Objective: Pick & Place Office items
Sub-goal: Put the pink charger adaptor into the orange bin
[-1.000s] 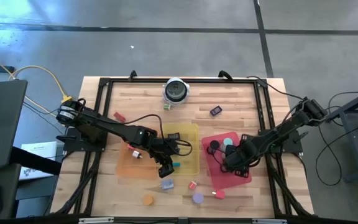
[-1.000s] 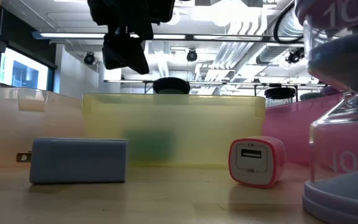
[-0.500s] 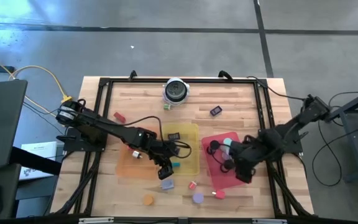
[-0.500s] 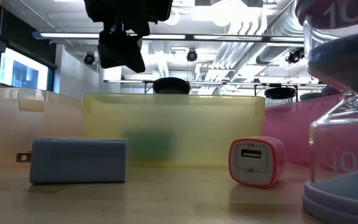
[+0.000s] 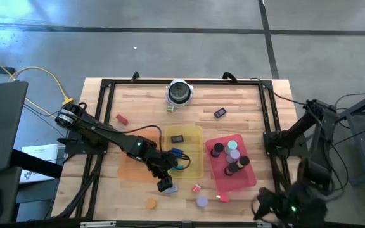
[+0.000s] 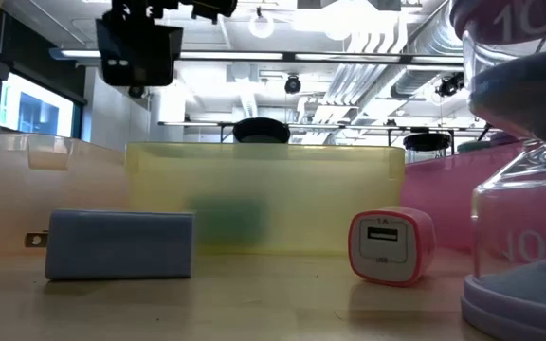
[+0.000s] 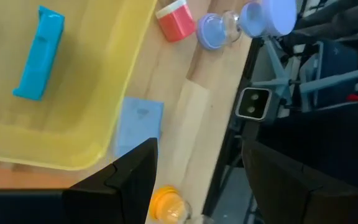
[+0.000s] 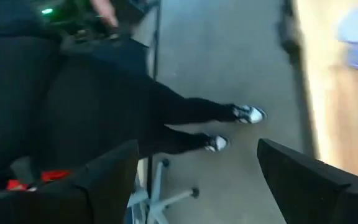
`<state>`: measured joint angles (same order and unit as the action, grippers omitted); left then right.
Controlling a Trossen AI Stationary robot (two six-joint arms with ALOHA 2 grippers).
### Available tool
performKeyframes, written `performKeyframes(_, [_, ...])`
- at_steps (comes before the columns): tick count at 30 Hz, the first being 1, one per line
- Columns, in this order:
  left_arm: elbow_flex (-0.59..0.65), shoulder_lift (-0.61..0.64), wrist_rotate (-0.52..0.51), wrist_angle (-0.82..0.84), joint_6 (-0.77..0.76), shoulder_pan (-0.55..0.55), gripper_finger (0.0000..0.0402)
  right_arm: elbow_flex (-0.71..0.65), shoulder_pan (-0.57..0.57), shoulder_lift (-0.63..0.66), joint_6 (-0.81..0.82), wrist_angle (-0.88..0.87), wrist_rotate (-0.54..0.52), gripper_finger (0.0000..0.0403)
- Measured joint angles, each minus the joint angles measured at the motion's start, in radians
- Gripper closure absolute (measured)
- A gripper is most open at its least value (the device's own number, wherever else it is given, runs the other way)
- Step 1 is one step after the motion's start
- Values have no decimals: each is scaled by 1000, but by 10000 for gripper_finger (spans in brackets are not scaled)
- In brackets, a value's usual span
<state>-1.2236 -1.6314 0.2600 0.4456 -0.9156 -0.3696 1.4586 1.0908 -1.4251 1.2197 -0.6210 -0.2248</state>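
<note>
The yellow tray (image 5: 184,152) lies just behind the left gripper (image 5: 164,185), whose fingers stand apart and empty right over the light-blue block (image 7: 138,125). To grip well, it should drop straight, square to the block, clear of the tray lip. Beside it sit a red cube (image 7: 174,20) and an orange disc (image 7: 165,202). The right gripper (image 5: 265,204) hangs off-table, fingers apart.

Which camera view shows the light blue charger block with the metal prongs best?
The low view: the blue charger block lies side-on, unobstructed, prongs visible. The left wrist view shows its flat top beside the yellow tray. In the high view the left pincer partly covers it. The right wrist view misses it.
</note>
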Motion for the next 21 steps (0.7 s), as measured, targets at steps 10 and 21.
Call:
performKeyframes(10, [0,1,22,-158,-104,-41,174,0,127,-221,130,32,-202,85])
performKeyframes(21, [0,1,66,-181,-82,-79,174,-1,86,-533,220,236,-176,85])
